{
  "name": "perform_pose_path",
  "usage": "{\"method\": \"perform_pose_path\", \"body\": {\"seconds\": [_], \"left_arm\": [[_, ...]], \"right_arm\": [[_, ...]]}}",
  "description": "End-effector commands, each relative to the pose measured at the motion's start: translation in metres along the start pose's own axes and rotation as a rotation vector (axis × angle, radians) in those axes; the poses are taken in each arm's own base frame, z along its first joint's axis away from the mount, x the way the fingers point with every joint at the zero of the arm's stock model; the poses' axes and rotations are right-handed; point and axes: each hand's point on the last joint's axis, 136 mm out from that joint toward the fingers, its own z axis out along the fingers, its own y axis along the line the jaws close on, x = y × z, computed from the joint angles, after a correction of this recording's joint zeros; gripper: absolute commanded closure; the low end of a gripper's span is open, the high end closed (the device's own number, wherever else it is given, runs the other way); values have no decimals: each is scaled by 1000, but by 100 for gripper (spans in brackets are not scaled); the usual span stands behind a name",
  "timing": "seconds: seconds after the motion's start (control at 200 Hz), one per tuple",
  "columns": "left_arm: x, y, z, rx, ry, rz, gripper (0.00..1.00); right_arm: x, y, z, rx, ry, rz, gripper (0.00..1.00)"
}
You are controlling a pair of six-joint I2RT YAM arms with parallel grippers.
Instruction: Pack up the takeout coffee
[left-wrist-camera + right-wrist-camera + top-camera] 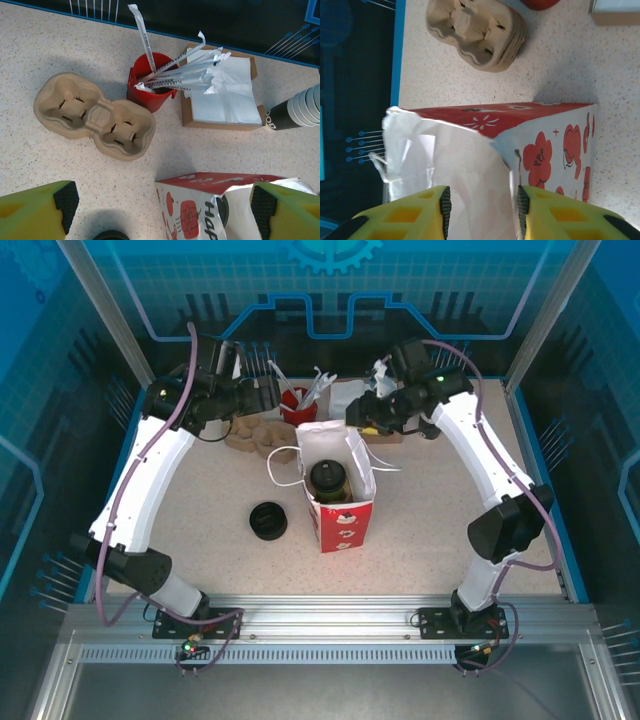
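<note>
A: Bright, even, from overhead. Soft grey shadows beside the cup carrier (95,117) and the bag (530,125).
B: Crisp from above, blue cast round the edges. Softer at the wrists, blurred close to the lens.

Speckled table (430,540), red/white bag (345,525), black lid (268,521), cup carrier (95,116), red straw cup (145,95), napkin box (220,123), prob. cup stack (287,116)
</note>
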Motion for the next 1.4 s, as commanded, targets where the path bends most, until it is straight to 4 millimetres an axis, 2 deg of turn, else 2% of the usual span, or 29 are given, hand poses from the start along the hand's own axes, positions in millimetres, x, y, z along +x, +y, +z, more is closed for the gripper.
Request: {"method": "perform_pose_path", "body": {"seconds": [0.0,0.19,0.325,0.495,0.67,0.89,1.05,1.206,1.396], "left_arm": [[-13,-8,-1,45,-26,31,9],[-21,-6,1,40,-47,-22,8],[-27,-5,-1,37,-83,-39,8],[-28,-2,7,57,-108,-47,8],[-23,8,21,60,-71,-91,8],[-8,22,61,76,-24,-111,8],[3,17,88,146,17,-109,10],[9,19,97,148,18,-108,12],[8,19,105,166,-13,-101,12]], "right_arm": [[-7,7,-35,-27,-43,-19,57],[-12,7,-99,-53,-177,-55,56],[0,1,-140,-31,-275,-94,55],[32,-4,-158,-49,-337,-126,54],[57,-7,-155,-98,-352,-93,54],[75,-13,-136,-159,-325,-46,54],[83,-19,-124,-124,-322,-64,54],[93,-27,-118,-65,-300,-87,54],[103,-26,-119,-36,-296,-127,54]]}}
